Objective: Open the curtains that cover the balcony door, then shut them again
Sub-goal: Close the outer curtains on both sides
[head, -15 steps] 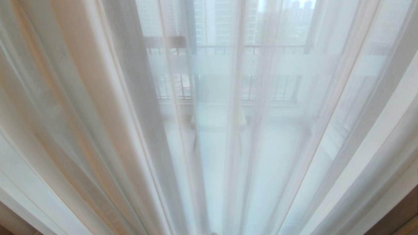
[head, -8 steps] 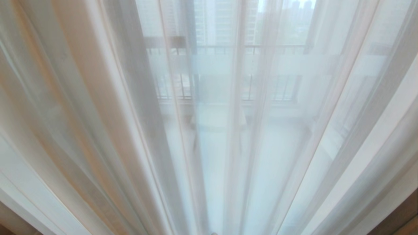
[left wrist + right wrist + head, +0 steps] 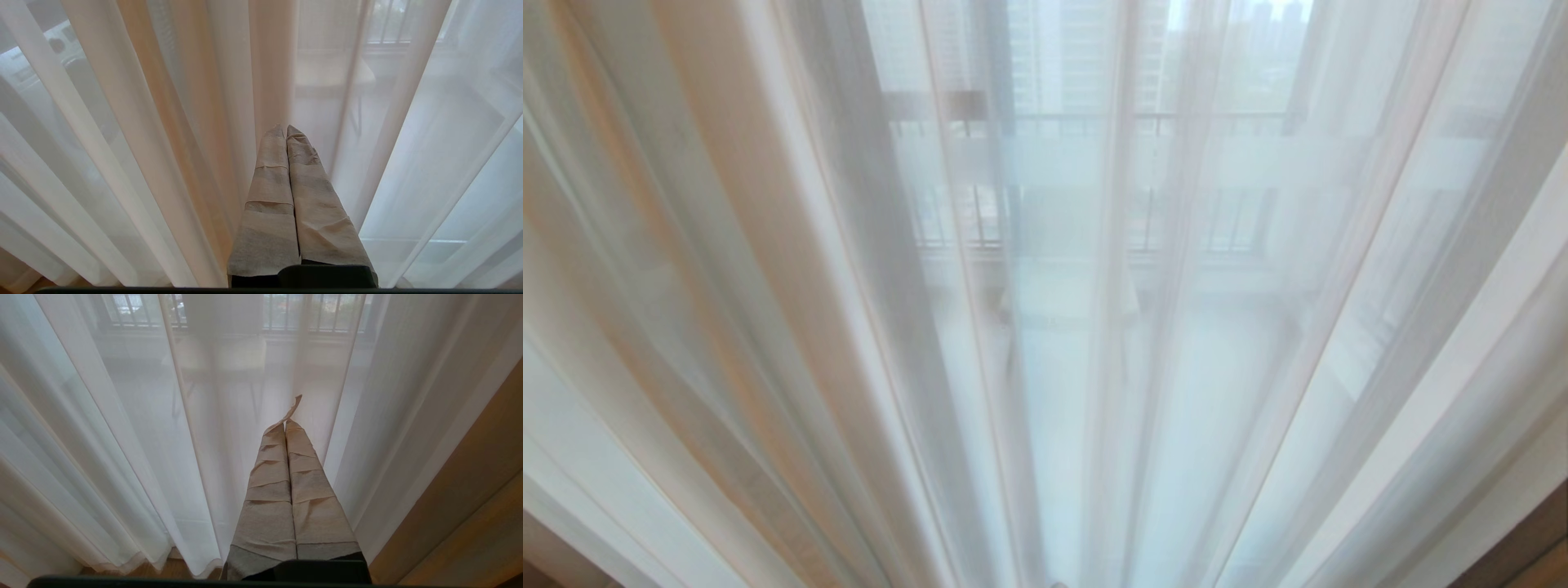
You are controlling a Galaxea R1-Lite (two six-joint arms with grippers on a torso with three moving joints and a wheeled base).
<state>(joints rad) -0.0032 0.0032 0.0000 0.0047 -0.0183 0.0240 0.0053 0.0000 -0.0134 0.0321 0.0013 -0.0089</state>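
Note:
Sheer white curtains [image 3: 1094, 343] hang drawn across the whole head view, with a beige tint in the folds at the left [image 3: 711, 245]. The balcony door [image 3: 1003, 82] shows only dimly through the cloth as a dark upright and glass. My left gripper [image 3: 285, 128], its fingers wrapped in tan tape, is shut and empty, pointing at the beige-tinted folds [image 3: 196, 122]. My right gripper [image 3: 284, 424] is shut too and holds nothing. A loose strip of tape [image 3: 294, 406] curls off its tip, just in front of the sheer cloth [image 3: 135, 437]. Neither gripper is in the head view.
Beyond the cloth I make out a balcony railing [image 3: 1217, 220] and a pale chair or small table [image 3: 1068, 298]. A brown panel [image 3: 482, 477] stands just right of the curtain's edge. Wood floor [image 3: 163, 571] shows under the hem.
The sheer folds in the lower corners of the head view have drifted slightly outward. Nothing else differs.

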